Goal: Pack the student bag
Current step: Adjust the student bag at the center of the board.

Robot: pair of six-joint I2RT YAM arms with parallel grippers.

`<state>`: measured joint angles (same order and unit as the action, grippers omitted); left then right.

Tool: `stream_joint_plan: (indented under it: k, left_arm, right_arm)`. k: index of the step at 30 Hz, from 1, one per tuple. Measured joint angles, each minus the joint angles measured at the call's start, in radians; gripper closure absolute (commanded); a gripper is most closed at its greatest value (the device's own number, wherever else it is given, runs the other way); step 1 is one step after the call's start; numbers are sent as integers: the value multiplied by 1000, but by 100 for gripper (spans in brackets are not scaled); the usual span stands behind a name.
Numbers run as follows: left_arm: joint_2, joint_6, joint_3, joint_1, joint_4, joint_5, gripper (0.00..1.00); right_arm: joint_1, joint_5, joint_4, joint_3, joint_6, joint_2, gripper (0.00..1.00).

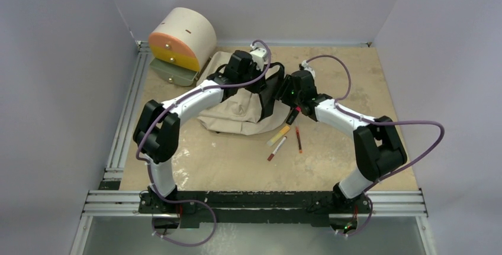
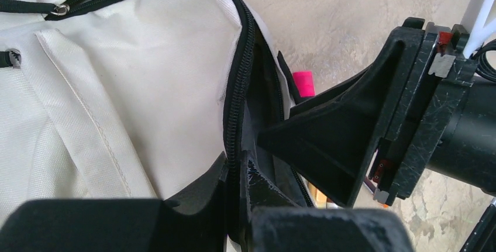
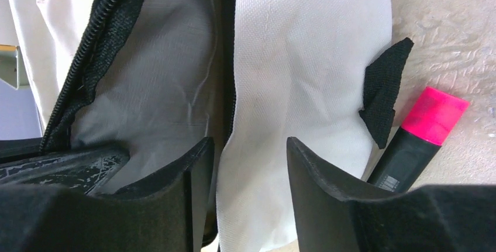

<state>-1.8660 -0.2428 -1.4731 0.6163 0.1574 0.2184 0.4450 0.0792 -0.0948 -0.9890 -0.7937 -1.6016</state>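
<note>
The student bag (image 1: 237,116), beige fabric with black zippers, lies crumpled at the middle of the table. My left gripper (image 1: 267,89) reaches over it and is shut on the black zipper edge of its opening (image 2: 241,167). In the left wrist view the cream front panel (image 2: 146,88) fills the left. My right gripper (image 1: 286,92) faces the left one across the opening. Its jaws stand apart (image 3: 248,147) astride the opposite cream edge (image 3: 292,59), with grey lining (image 3: 152,76) to the left. A pink-capped highlighter (image 3: 421,135) lies on the table beside the bag.
A yellow highlighter (image 1: 278,135), a red-and-white pen (image 1: 276,148) and a dark red pen (image 1: 298,139) lie in front of the bag. A cream-and-orange cylindrical drawer unit (image 1: 180,42) stands at the back left, its lowest drawer pulled out. Walls close in on three sides.
</note>
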Motion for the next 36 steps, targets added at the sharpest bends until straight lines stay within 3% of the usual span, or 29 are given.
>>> stream_joint_plan:
  k: [2, 10, 28, 36]
  left_arm:
    - [4, 0, 1, -1, 0, 0, 100]
    - [13, -4, 14, -2, -11, -1, 100]
    - [13, -89, 16, -25, -39, -72, 100]
    - [4, -121, 11, -18, -47, -42, 100]
  right_arm:
    - [0, 10, 2, 0, 3, -1, 64]
    - [0, 44, 24, 0, 17, 44, 100]
    - [0, -19, 38, 16, 48, 194, 100]
    - [0, -25, 2, 45, 32, 243, 100]
